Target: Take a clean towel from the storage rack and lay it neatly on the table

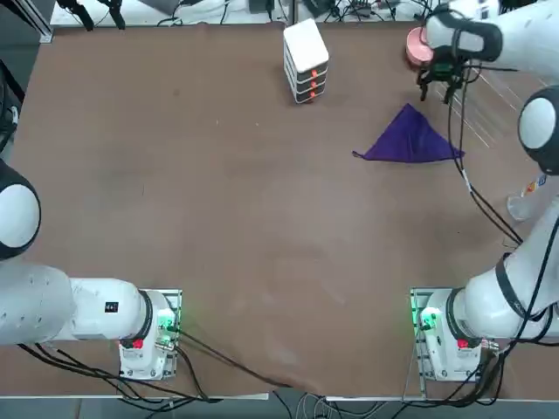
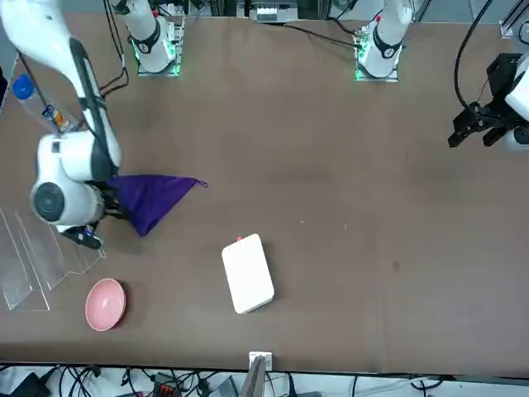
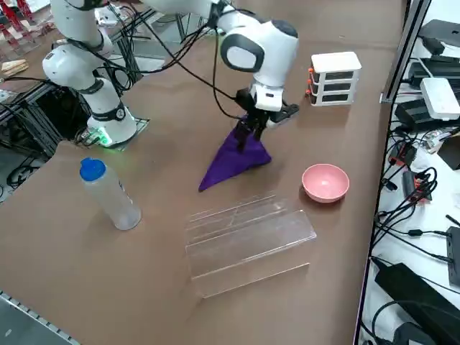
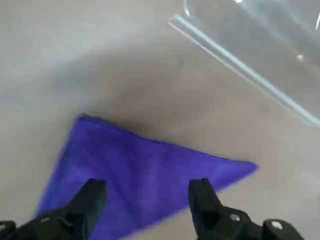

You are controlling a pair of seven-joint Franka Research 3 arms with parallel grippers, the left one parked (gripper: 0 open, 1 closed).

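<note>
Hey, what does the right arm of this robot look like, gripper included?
The right arm has glossy white, rounded shells with dark grey joint bands and round caps; black cables run along it. Its base shows a green light. The right gripper is black, with two blocky fingers and silvery screws.

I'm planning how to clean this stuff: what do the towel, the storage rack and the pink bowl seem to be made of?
Towel: soft matte fabric, perhaps microfiber; it lies in limp folds.
Storage rack: glossy clear plastic, likely acrylic; the tabletop shows through its panels.
Pink bowl: smooth, opaque; ceramic or plastic, I can't tell.
</note>
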